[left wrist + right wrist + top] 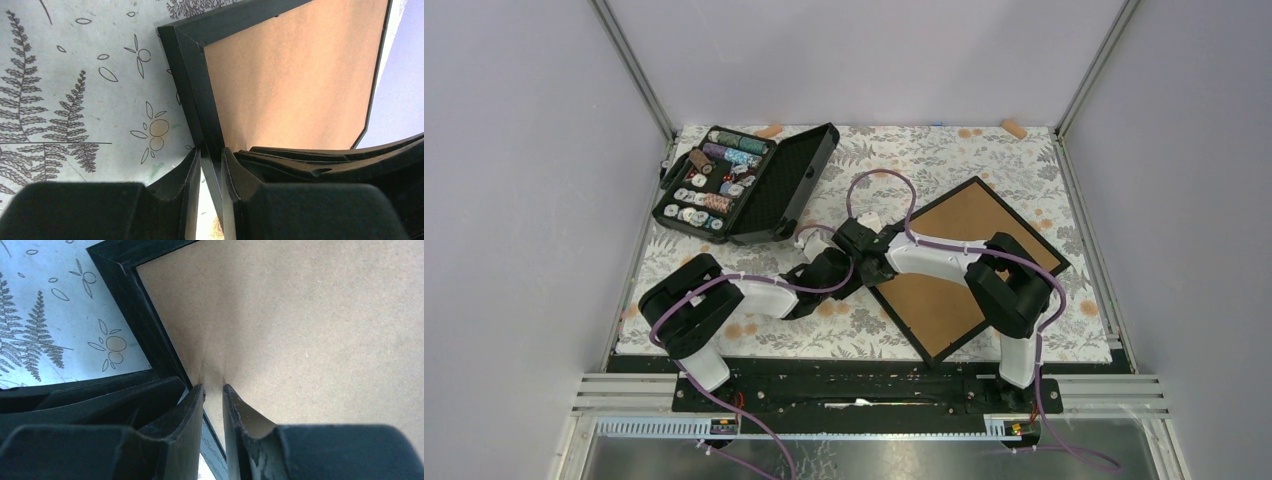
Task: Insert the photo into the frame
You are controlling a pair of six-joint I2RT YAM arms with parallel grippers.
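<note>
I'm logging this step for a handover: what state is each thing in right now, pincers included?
frame, lying back side up, brown board showing.
left pincer, closed on the frame's black rail near a corner.
right pincer, slightly open over the board, beside the rail.
poker chip case, open, lid laid back, chips inside.
photo, not in sight.
</note>
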